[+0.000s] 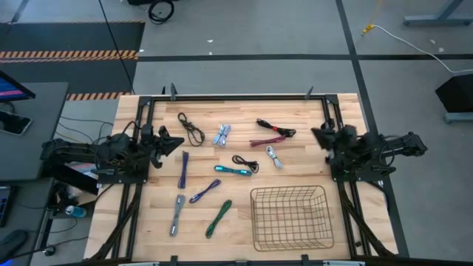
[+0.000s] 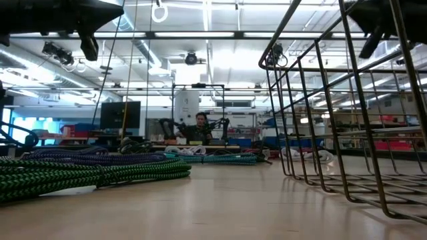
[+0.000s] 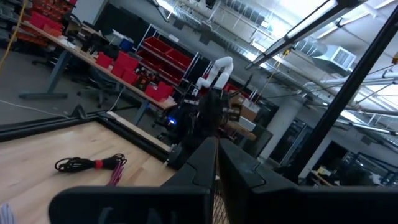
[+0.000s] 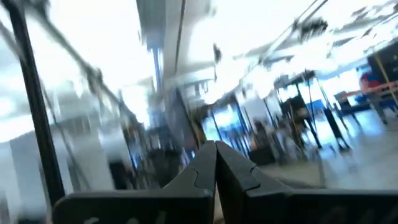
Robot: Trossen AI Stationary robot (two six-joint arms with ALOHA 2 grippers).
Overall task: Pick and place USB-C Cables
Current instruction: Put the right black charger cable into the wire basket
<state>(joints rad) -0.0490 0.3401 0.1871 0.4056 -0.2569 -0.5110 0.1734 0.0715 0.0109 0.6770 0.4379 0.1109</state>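
Observation:
Several short bundled cables lie flat on the wooden table: two black ones, a silver-white one, a black one with a red tie, a red one, a grey-white one, a teal one, two purple ones, a grey one and a green one. My left gripper hovers shut above the table's left side. My right gripper hovers shut above its right side. In both wrist views the fingertips meet, with nothing between them.
A brass-coloured wire-mesh basket stands at the near right of the table and fills the right of the low view. A black frame borders the table. In the low view the green cable lies nearest, and a person sits far behind.

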